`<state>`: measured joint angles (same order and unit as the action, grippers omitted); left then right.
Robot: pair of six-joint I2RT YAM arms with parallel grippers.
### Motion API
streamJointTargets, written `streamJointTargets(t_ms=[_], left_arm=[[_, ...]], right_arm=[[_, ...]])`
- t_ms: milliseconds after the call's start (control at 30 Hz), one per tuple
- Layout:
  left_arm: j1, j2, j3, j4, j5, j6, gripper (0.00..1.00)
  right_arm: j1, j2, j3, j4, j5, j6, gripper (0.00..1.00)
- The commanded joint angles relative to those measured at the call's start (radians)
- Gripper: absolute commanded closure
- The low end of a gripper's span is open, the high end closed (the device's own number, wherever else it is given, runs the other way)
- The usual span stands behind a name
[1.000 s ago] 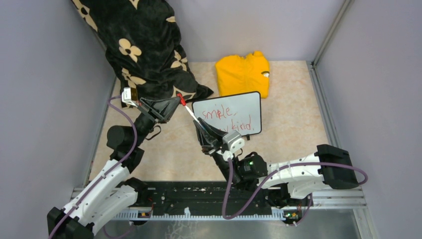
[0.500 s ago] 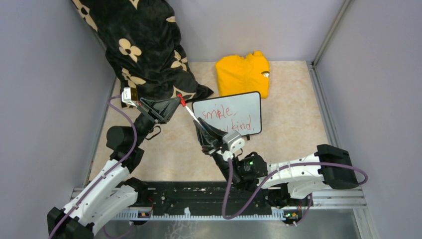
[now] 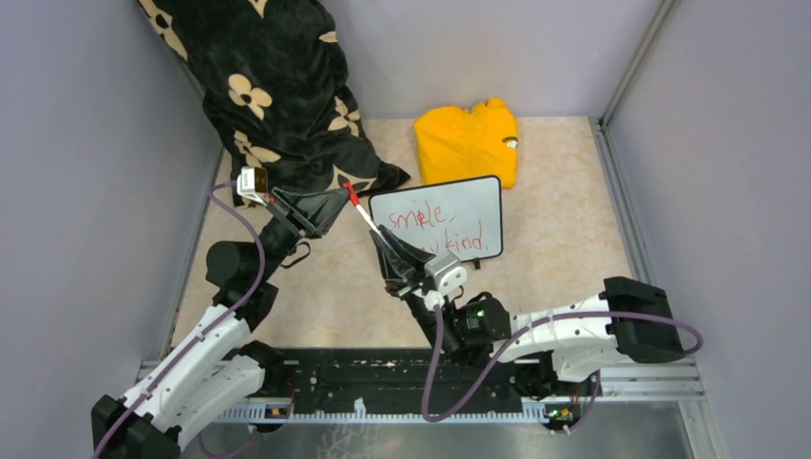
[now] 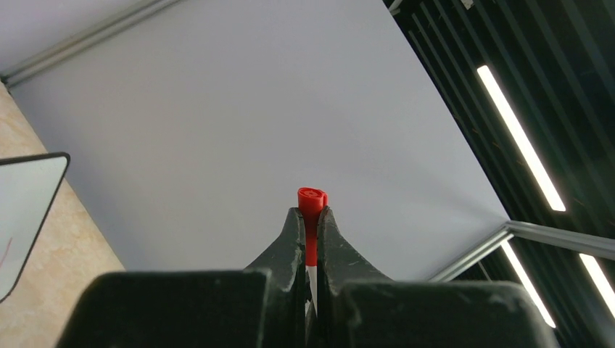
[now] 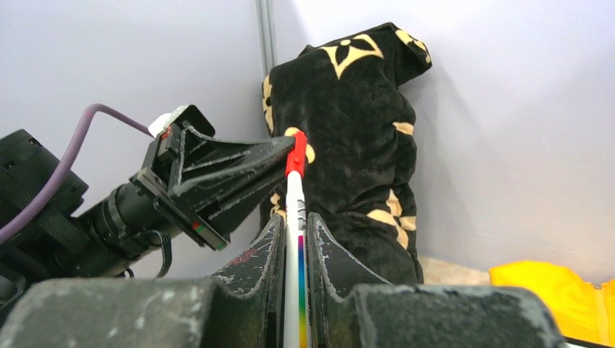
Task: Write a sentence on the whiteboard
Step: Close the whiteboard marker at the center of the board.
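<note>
Against the back-left corner of the enclosure we see a black blanket (image 3: pixel 277 96) patterned with tan flowers, piled up the walls and spilling onto the beige table (image 3: pixel 564 249). Near the back wall lies a folded yellow garment (image 3: pixel 466 143), and just in front of it, close to its near edge, sits the whiteboard (image 3: pixel 459 206), roughly mid-table. From above, the right arm's wrist and fingers cover the board's lower-left corner, so part of the writing is hidden from us.

We can read the sentence (image 3: pixel 449 229) in red marker on two lines: "smile," on top and "kind" below, with the start of the lower line lost behind the arm. A small tag on the garment is too small for us to read. The marker (image 5: pixel 296 246) has a white barrel with a rainbow stripe and no lettering that we can make out.

We find the left gripper (image 3: pixel 342 197) closed tight, its fingertips pinching the red cap (image 4: pixel 312 206) at the marker's far end, just in front of the blanket's hem. The right gripper (image 3: pixel 381 232) is clamped narrowly on the marker's barrel, over the board's left edge. The marker runs in a straight slanted line between the two grippers, raised off the table, with the cap seated on the barrel's end.
</note>
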<state>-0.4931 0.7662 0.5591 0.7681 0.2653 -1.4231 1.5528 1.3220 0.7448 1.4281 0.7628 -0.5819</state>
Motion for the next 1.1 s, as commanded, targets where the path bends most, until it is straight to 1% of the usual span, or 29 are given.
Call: streamJointTargets(t_ms=[0,367,467,533,567,767,1067], left_arm=[[-0.015,0.011,0.017,0.04,0.057,-0.016,1.0],[-0.031,0.011,0.019,0.046,0.058,-0.013,1.0],[-0.037,0.015,0.011,0.071,0.046,-0.025,1.0],[-0.041,0.021,0.004,0.09,0.033,-0.039,1.0],[-0.043,0.025,0.0,0.103,0.026,-0.048,1.0],[-0.053,0.054,0.01,0.137,0.016,-0.064,1.0],[-0.056,0.039,0.012,0.093,0.044,-0.026,1.0]], right_arm=[[0.008,0.032,0.082,0.075,-0.018,-0.027,1.0],[-0.016,0.08,0.113,0.102,-0.024,-0.038,1.0],[-0.032,0.112,0.113,0.192,-0.022,-0.064,1.0],[-0.038,0.154,0.122,0.281,-0.022,-0.114,1.0],[-0.039,0.175,0.135,0.291,-0.024,-0.136,1.0],[-0.063,0.236,0.188,0.293,-0.049,-0.131,1.0],[-0.082,0.255,0.219,0.292,-0.059,-0.136,1.0]])
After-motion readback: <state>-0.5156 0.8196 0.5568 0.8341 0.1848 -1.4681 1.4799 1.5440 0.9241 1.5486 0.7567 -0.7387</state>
